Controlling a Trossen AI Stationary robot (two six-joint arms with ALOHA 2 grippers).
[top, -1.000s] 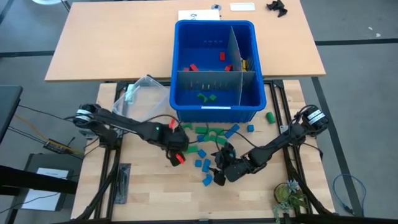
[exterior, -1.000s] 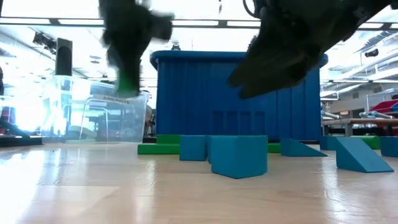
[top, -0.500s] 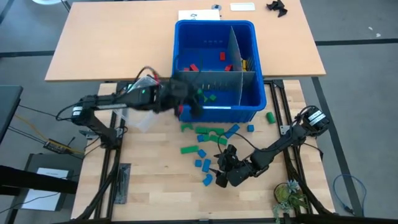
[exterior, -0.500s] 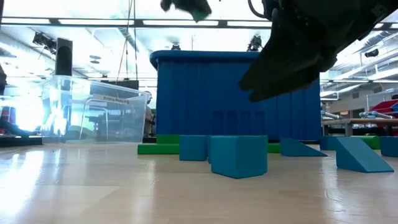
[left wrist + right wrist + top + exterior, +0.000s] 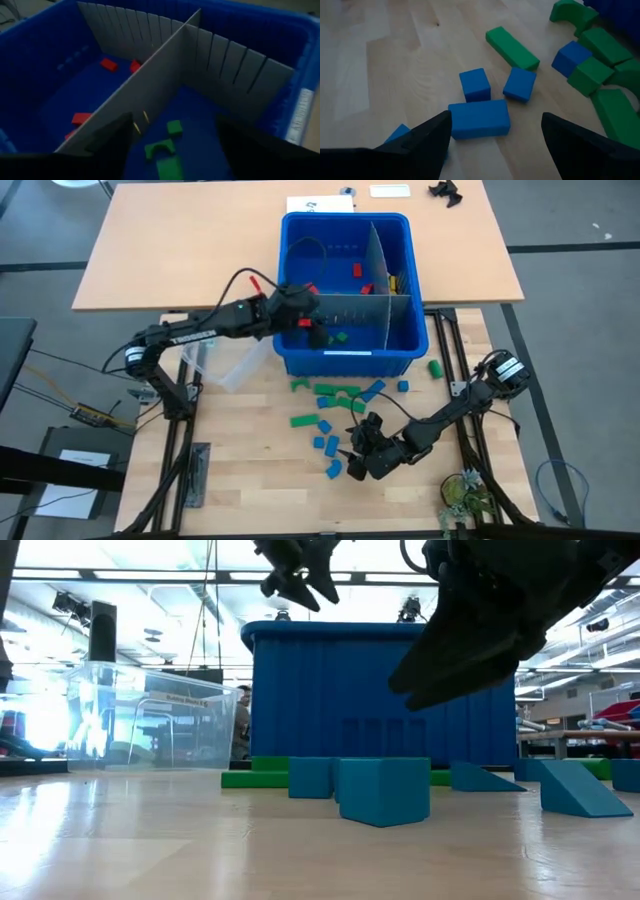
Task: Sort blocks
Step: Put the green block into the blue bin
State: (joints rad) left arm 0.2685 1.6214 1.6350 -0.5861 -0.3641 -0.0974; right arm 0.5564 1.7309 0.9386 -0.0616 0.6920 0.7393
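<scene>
Two arms are at work over a pale wooden surface [image 5: 230, 470]. On the left, a clear plastic tub [image 5: 232, 358] sits near the surface's far-left corner. The left claw [image 5: 312, 323] hangs over the near compartment of the big blue bin [image 5: 300, 362] at the middle of the far edge, its fingers spread apart with nothing between them. Below it, in the left wrist view, three green blocks [image 5: 166, 148] lie on that compartment's floor, and red blocks [image 5: 108, 64] lie beyond the grey divider [image 5: 150, 85] in the far-left compartment; the overhead view shows a yellow piece [image 5: 392, 282] in the narrow right compartment. In front of the bin, green blocks [image 5: 337, 396] are strewn close to its near wall, with a long green bar [image 5: 305, 420] just nearer. Blue blocks [image 5: 326, 444] lie scattered toward the middle of the surface. The right claw [image 5: 358, 461] hovers low just right of them, fingers wide open and empty, with a blue rectangular block [image 5: 479, 119] ahead of its tips. One green block [image 5: 434, 367] sits apart near the surface's right edge.
</scene>
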